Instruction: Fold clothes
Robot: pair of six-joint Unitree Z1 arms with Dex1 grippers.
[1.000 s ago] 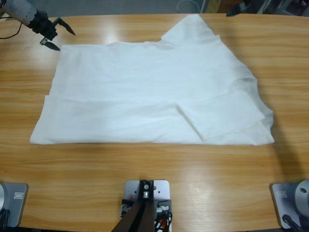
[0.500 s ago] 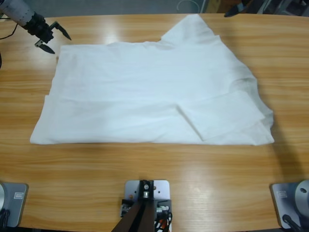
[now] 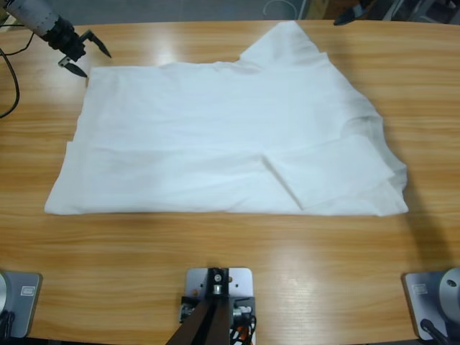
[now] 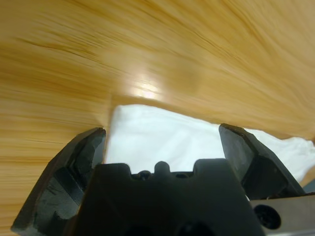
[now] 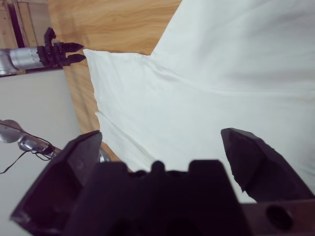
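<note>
Across the middle of the wooden counter (image 3: 215, 287) lies the white T-shirt (image 3: 223, 144), spread flat and partly folded, one sleeve (image 3: 327, 171) doubled over its front toward the right end and another point of cloth reaching up to the counter's far edge. Up at the top left corner, the left gripper (image 3: 85, 60) hangs just off the shirt's corner, jaws apart, nothing between them, not touching the cloth. Looking along the left wrist view, that same corner of the T-shirt (image 4: 162, 140) sits right between the two black jaws of the left gripper (image 4: 162, 142), with bare wood beyond it. Over on the right, the right gripper (image 5: 160, 142) is spread wide too, gripping nothing, poised above a broad stretch of the T-shirt (image 5: 221, 78); its view also catches the left gripper (image 5: 74, 53) far off beside the shirt's corner. From the high view only a dark tip of the right gripper (image 3: 350, 14) shows at the top edge, clear of the cloth.
</note>
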